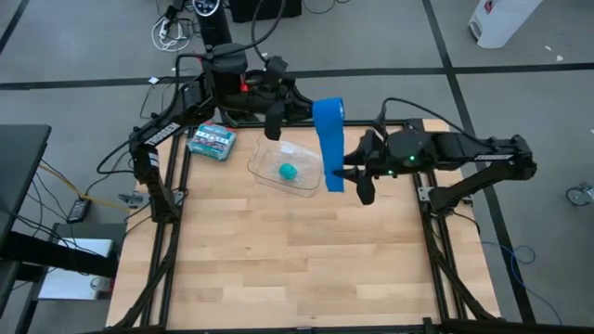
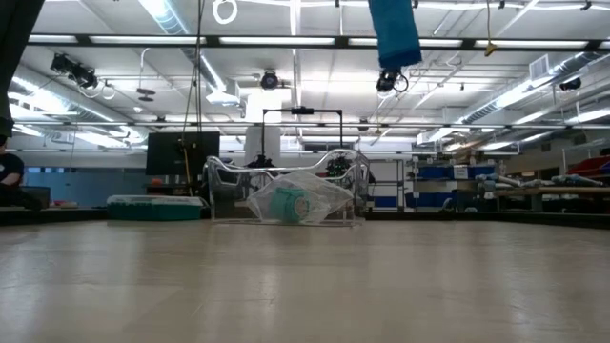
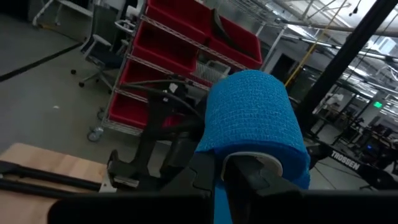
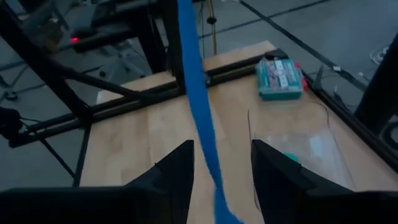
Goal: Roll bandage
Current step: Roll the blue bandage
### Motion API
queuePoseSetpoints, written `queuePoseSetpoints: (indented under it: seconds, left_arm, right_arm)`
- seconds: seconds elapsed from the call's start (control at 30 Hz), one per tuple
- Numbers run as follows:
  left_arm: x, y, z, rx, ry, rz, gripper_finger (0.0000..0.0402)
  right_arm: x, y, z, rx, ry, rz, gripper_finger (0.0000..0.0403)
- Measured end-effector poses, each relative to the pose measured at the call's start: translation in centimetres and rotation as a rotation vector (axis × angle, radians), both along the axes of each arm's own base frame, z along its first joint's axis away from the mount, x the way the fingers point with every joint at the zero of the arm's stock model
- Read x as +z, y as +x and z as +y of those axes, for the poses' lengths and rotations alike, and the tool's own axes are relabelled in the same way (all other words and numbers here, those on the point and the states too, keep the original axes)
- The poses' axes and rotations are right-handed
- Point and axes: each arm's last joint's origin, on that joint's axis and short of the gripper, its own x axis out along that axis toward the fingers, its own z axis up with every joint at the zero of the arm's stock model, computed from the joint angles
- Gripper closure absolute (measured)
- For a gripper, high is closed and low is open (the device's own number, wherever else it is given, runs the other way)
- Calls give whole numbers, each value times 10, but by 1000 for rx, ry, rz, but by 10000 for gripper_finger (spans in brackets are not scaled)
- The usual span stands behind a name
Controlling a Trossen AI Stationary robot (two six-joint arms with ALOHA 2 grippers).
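The bandage (image 1: 329, 141), a bright blue crinkly-weave fabric strip, is hanging in the air above the table's far side, over a clear plastic tray (image 1: 269, 173). The left gripper (image 3: 219, 180) is holding its rolled upper end by the white core. The right gripper (image 4: 221, 165) is standing open, its dark fingers flanking the strip's lower stretch without touching it.
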Motion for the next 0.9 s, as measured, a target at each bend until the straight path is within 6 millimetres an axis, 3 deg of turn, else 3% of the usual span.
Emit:
queuePoseSetpoints:
  seconds: [0.27, 0.53, 0.9]
  left_arm:
    - [5, 0, 0, -11, -23, -47, 376]
    - [6, -1, 1, -19, -34, -56, 376]
    - [7, -3, 4, -45, -31, -52, 376]
  right_arm:
    - [-5, 7, -3, -10, -28, 29, 263]
    - [-7, 9, -6, -18, -35, 37, 392]
    - [-10, -2, -16, -62, -25, 111, 402]
